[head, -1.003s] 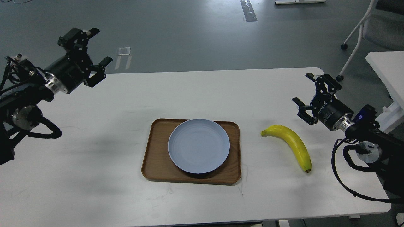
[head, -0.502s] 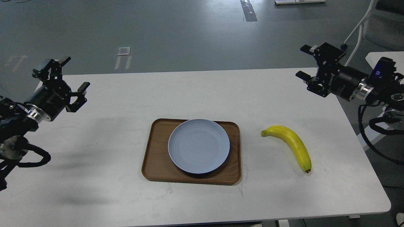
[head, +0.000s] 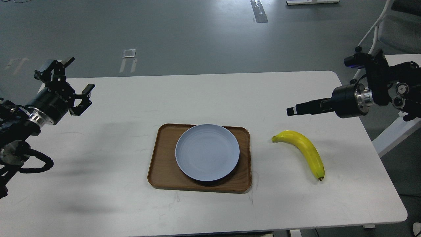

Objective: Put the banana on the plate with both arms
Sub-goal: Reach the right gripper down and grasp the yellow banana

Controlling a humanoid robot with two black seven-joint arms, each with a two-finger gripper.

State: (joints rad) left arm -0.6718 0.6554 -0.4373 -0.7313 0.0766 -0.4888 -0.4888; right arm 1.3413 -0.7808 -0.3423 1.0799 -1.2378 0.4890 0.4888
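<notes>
The yellow banana (head: 304, 149) lies on the white table (head: 115, 204), to the right of the tray, with its dark tip toward the front. The pale blue-grey plate (head: 207, 152) sits empty on the brown wooden tray (head: 162, 168) at the table's middle. My left gripper (head: 80, 73) is open and empty, above the table's far left corner, well away from the plate. My right gripper (head: 291, 111) points left, above and just behind the banana and apart from it. It is seen side-on as one dark bar, so its fingers cannot be told apart.
A chair (head: 394, 29) and a second white table (head: 403, 61) stand off the right end. The floor lies beyond the table's far edge. The table's right edge is close to the banana.
My right gripper has swung left and turned side-on, ending above the banana. My left gripper has hardly moved since half a second ago. Banana and plate have not moved.
</notes>
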